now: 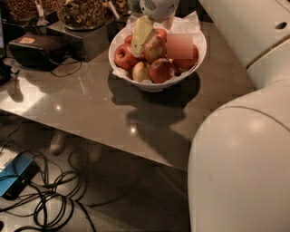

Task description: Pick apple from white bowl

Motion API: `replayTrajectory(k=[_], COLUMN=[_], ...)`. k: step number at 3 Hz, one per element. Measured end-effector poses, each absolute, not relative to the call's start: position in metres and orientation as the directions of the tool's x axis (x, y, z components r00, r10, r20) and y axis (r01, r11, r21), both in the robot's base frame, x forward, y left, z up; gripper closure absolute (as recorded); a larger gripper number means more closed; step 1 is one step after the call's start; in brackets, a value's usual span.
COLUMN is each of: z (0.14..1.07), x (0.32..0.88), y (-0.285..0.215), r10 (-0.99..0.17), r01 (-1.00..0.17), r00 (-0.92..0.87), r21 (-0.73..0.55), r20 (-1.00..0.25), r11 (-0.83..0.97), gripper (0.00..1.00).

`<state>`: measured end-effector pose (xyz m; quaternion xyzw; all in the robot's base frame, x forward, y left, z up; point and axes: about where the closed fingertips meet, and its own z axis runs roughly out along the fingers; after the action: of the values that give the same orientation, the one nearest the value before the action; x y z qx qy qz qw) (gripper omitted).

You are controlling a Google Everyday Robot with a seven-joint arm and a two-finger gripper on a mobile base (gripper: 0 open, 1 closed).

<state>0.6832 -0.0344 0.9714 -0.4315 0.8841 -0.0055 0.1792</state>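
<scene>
The white bowl (190, 68), lined with crinkled white paper, stands on the grey table near its far edge. It holds several apples. The large red and yellow-green apple (155, 48) sits on top of the pile, left of centre. Deep red apples (123, 56) and a pale yellowish one (140, 71) lie around it. My gripper (155, 32) hangs over the bowl from above. It is open, with its yellow finger (141, 31) down at the apple's left side and the other finger behind the apple's right. The apple rests in the bowl.
The grey table (90, 113) has its near edge running diagonally across the frame. A black device (36, 49) with a cable and jars of brown food (81, 13) stand at the back left. My white arm (244, 158) fills the right foreground. Cables and a blue box (13, 181) lie on the floor.
</scene>
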Motion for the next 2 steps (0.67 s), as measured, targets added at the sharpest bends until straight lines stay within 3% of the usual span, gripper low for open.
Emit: replayTrajectory(k=[2], z=[0.9578], x=[0.6897], y=[-0.0313], r10=[-0.767], r01=[-0.761], r00=[-0.574], r21=[-0.161], r20=[-0.287], r11=[0.629], gripper=[0.22])
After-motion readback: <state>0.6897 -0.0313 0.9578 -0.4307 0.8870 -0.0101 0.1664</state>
